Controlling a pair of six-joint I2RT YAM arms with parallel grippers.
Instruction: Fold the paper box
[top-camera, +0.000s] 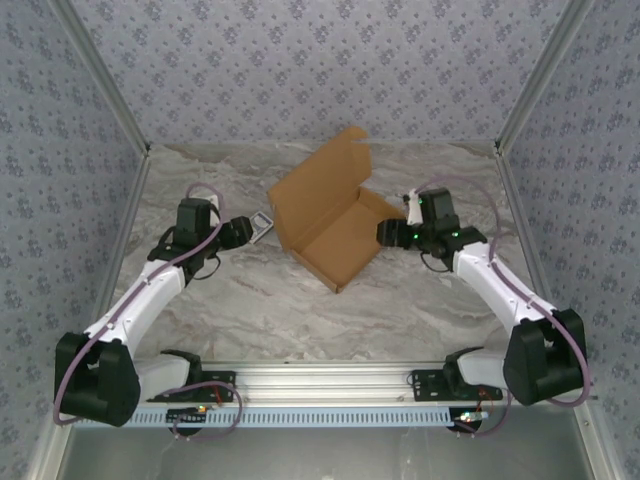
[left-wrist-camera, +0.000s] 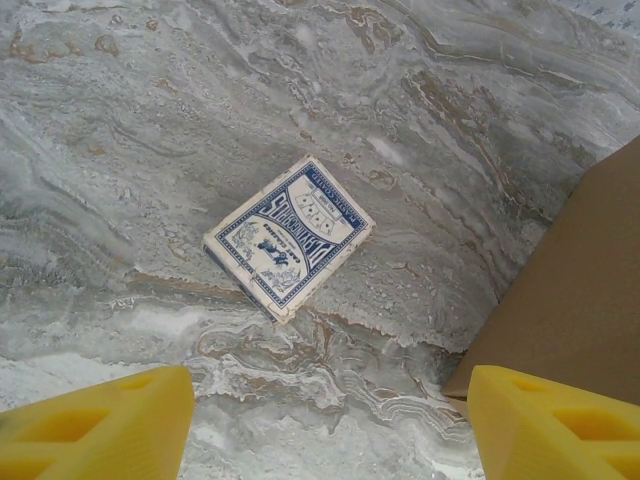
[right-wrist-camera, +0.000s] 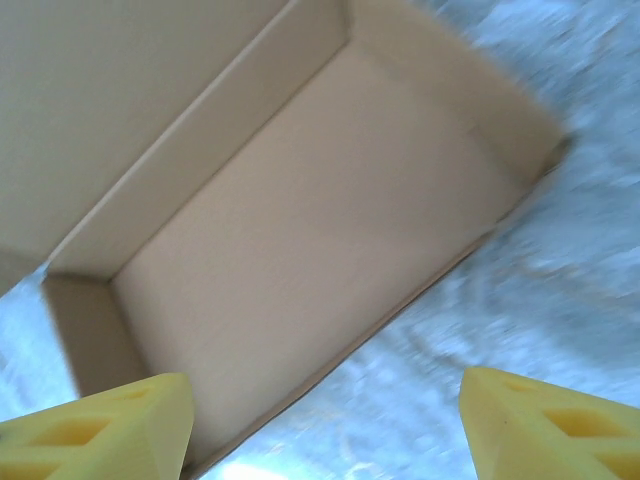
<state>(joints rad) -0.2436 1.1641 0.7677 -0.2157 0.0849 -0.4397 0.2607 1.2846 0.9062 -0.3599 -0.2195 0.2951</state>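
- The paper box (top-camera: 330, 225) lies on the table (top-camera: 300, 310), centre-rear.
- The card (left-wrist-camera: 288, 238) lies on the table just left of the paper box.
- The left claw (left-wrist-camera: 325, 420) is left of the card.
- The right claw (right-wrist-camera: 325, 425) is at the paper box's right side.

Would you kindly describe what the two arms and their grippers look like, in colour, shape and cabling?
Both the left arm and right arm have white tubular links with bulky black joint housings; a pale purple cable loops along each. The left gripper and right gripper carry blocky yellow fingers with moulded recesses. Small green lights glow at the right wrist.
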